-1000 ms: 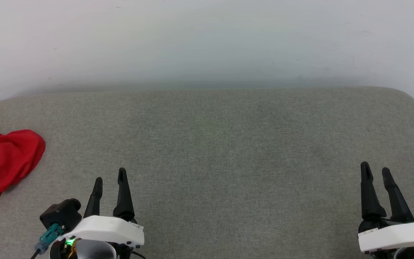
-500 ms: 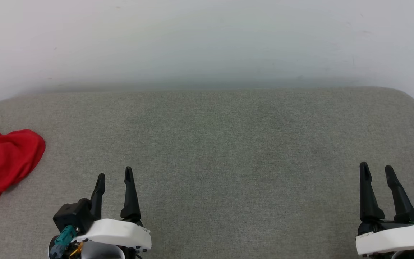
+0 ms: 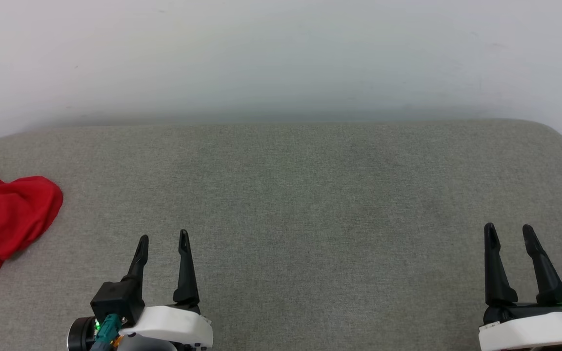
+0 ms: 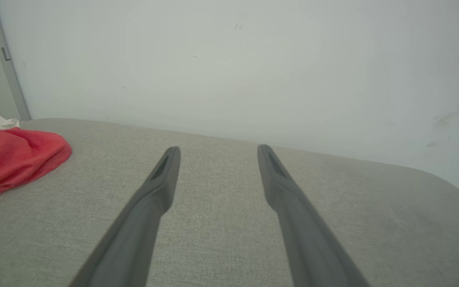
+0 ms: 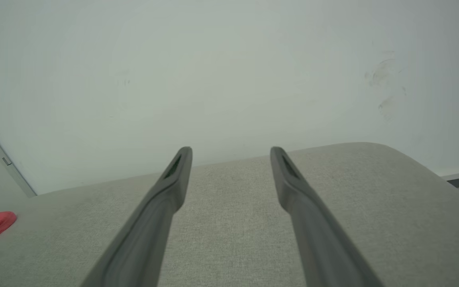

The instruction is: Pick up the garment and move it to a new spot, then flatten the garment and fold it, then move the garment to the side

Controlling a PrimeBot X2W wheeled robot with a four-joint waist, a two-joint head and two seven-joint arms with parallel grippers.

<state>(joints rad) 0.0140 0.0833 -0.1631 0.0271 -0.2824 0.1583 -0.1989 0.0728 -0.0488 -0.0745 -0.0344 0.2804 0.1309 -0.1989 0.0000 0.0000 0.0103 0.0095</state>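
Garment (image 3: pixel 12 219) crumpled, cut off at left edge; left fingers (image 3: pixel 185 268) and right fingers (image 3: pixel 494 268) apart, empty.

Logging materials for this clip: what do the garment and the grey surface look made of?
Garment: soft matte red cloth, probably knit, going by its limp folds. Surface: matte woven fabric cover, its fine weave showing; the core is hidden.

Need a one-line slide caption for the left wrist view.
Open left hand hovers over the grey fabric surface; the red garment lies crumpled at far left.
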